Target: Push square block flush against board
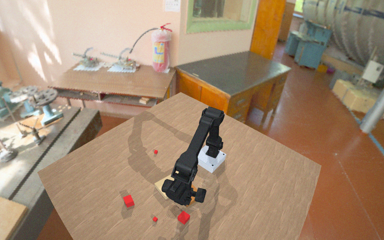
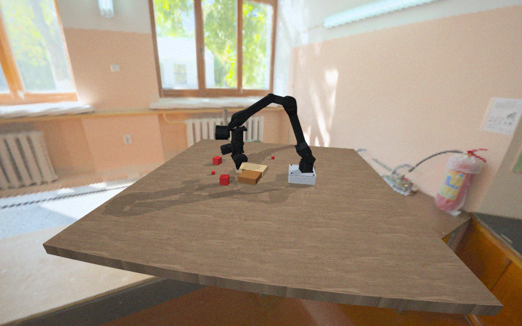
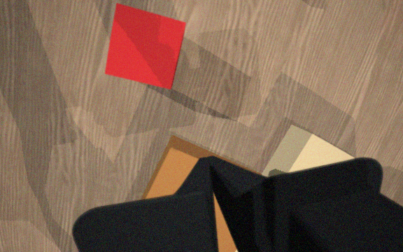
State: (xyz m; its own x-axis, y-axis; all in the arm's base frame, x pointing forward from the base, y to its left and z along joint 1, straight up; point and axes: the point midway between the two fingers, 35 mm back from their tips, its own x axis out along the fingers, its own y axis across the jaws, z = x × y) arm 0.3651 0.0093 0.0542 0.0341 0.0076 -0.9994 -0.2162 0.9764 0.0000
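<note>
The orange-brown square block (image 1: 194,188) (image 2: 249,177) (image 3: 178,164) lies flat on the table, partly hidden by the gripper. The pale board (image 1: 160,187) (image 2: 254,166) (image 3: 318,150) lies flat beside it. They look to be touching along one side, but the join is mostly covered. In the wrist view the board's corner sticks out past the block's near edge, so those edges look offset. My gripper (image 2: 237,168) (image 3: 207,164) is shut and empty. Its tips overlap the block in the wrist view and stand by the board's left end in the exterior view. Their exact height is unclear.
A large red cube (image 1: 183,217) (image 2: 224,179) (image 3: 145,45) sits close to the block. Another large red cube (image 1: 128,201) (image 2: 217,160) and a small one (image 1: 155,219) (image 2: 213,172) lie beyond. A second small cube (image 1: 155,151) (image 2: 272,157) lies farther off.
</note>
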